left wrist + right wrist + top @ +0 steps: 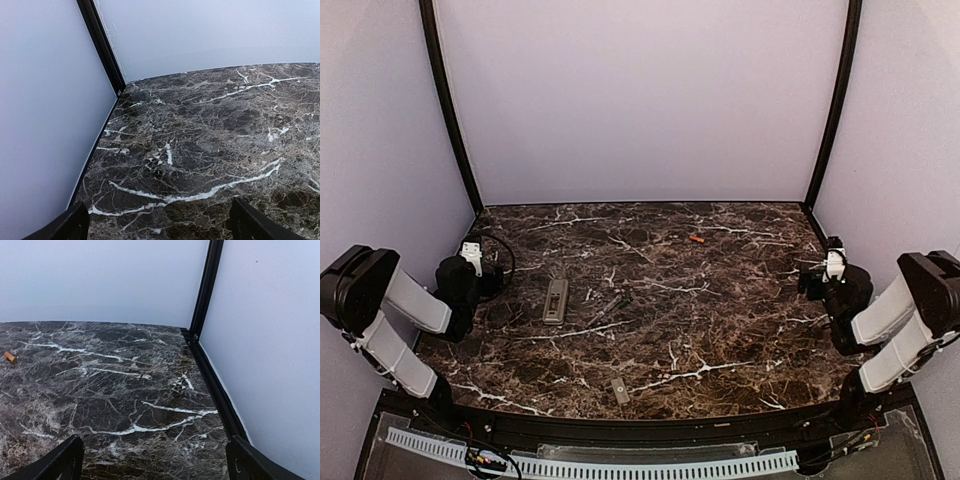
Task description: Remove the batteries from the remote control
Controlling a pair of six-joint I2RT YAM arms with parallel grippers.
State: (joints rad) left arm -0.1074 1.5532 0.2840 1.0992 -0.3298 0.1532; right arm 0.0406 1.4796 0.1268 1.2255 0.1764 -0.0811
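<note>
The left gripper (159, 221) and right gripper (152, 458) hang spread and empty at either side. Nearest lies the cover (620, 390). Beyond it is the remote control (555, 300), back up, with what looks like the dark battery (609, 308) just beside it. Farthest is the orange battery (696, 238) — round, so a careless nudge could roll it away.

The left arm (415, 300) and right arm (880, 315) sit folded at the elbows, wrists pointing ahead; the left gripper (160, 227) and right gripper (155, 465) both hold their fingers spread wide.
</note>
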